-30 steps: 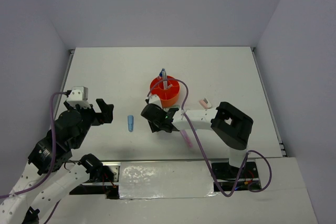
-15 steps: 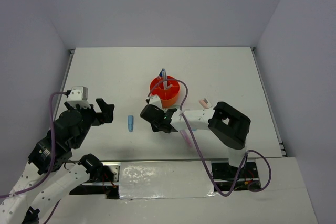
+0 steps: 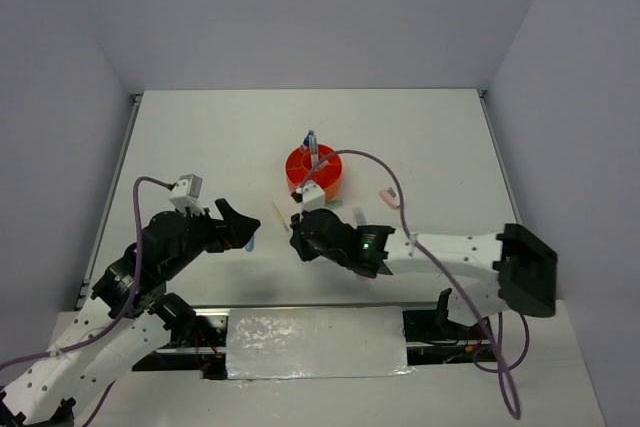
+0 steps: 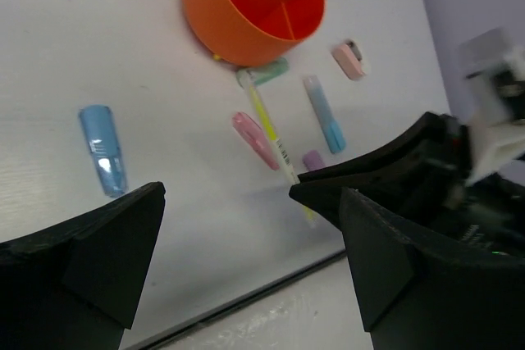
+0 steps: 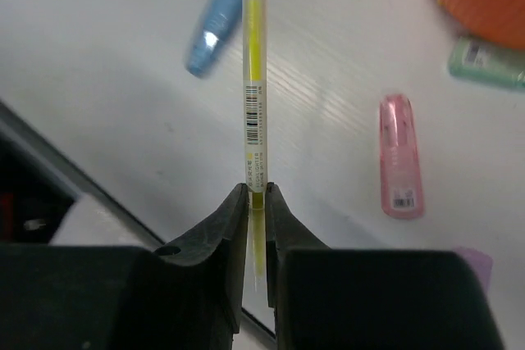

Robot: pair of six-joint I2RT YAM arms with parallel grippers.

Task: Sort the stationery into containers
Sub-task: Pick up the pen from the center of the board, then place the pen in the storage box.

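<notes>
Step in hand: pick-up of the yellow pen (image 5: 254, 79). The right gripper (image 5: 255, 190) is clamped on its lower barrel. The pen is thin, carries a barcode label, points away from the fingers, and sits mid-worktop (image 3: 200, 147) toward the near edge. Next, as I judge: pass it to the left gripper, carry it to the orange organiser (image 4: 230, 22) just behind, tip it upright, and release into a free compartment. The left gripper (image 4: 228, 194) is spread and empty, near the blue marker (image 4: 102, 160).

Bright, even light, soft shadows (wrist views blur up close), glare on the glossy strip (image 3: 315, 342)
</notes>
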